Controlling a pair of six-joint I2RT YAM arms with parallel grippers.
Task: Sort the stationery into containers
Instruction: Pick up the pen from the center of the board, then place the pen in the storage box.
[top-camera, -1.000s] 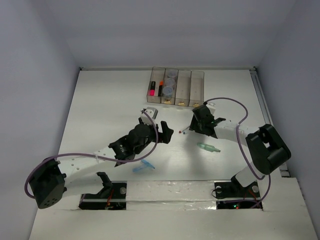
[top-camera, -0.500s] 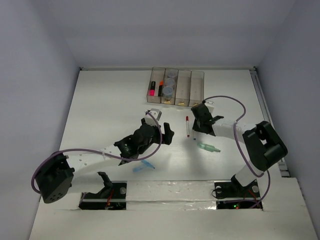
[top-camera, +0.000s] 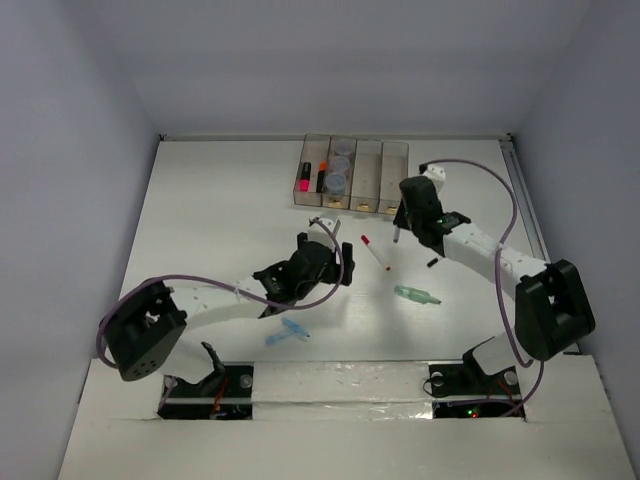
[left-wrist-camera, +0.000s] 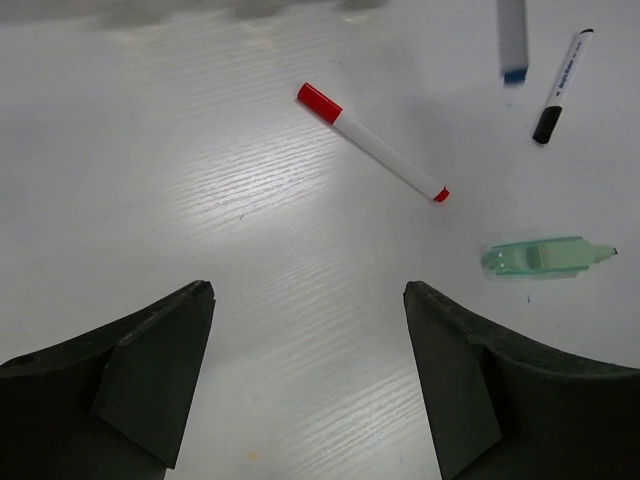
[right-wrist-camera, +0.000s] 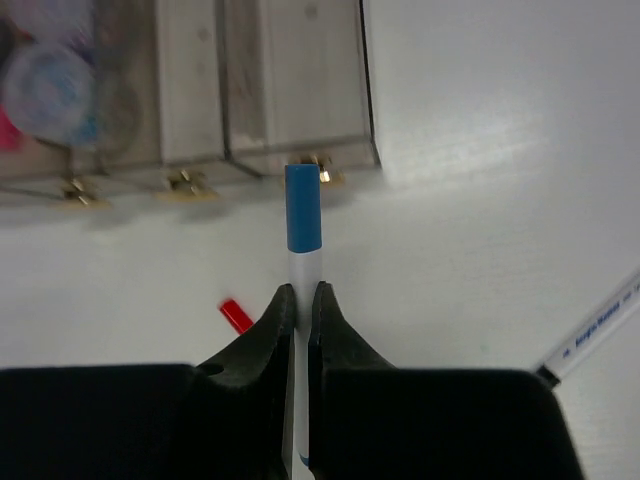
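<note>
My right gripper (right-wrist-camera: 302, 300) is shut on a thin white pen with a blue cap (right-wrist-camera: 302, 215), held just in front of the containers (right-wrist-camera: 290, 90), near a gold knob (right-wrist-camera: 318, 168). From above, this gripper (top-camera: 399, 234) hangs before the rightmost bin (top-camera: 394, 180). My left gripper (left-wrist-camera: 308, 290) is open and holds nothing, hovering over bare table. A red-capped pen (left-wrist-camera: 375, 157) lies ahead of it, also visible in the top view (top-camera: 376, 253). A green piece (top-camera: 416, 296) lies to the right, a light-blue piece (top-camera: 290, 330) near the left arm.
The leftmost bin holds a pink-marked marker (top-camera: 304, 176) and an orange-marked one (top-camera: 322, 175); the second bin holds round clear jars (top-camera: 340, 165). A white pen with a black cap (left-wrist-camera: 562, 85) lies right of the red-capped pen. White walls enclose the table.
The right gripper shut on the blue-capped pen and carried it up toward the bins. The red-capped pen shifted and now lies diagonally. The left gripper moved right, staying open.
</note>
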